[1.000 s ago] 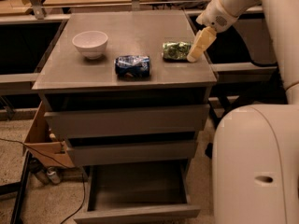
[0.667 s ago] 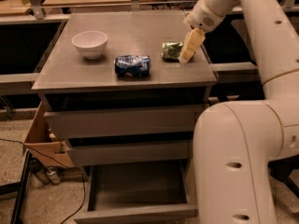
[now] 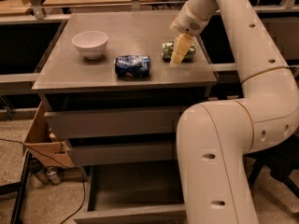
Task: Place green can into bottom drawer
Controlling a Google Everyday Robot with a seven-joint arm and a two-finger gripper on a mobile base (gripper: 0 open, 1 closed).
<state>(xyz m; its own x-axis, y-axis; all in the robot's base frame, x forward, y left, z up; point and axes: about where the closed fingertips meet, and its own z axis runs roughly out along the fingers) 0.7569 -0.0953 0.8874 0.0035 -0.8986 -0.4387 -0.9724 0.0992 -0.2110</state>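
Observation:
The green can [image 3: 167, 51] lies on its side near the right edge of the grey cabinet top [image 3: 107, 71]. My gripper [image 3: 180, 52] hangs directly over it, its pale fingers [image 3: 180, 48] covering the can's middle; the can's ends show on either side. The bottom drawer [image 3: 135, 192] is pulled open below, with its box-like interior in view. The two shallower drawers above it are slightly ajar.
A blue-and-white can [image 3: 132, 65] lies on its side left of the green can. A white bowl [image 3: 89, 43] stands at the top's left. A cardboard box [image 3: 44, 141] sits on the floor left of the cabinet. My arm's large white body [image 3: 219, 162] fills the right foreground.
My gripper has moved left and down from beside the green can's right end to over its middle. The arm's body has swung further into the frame.

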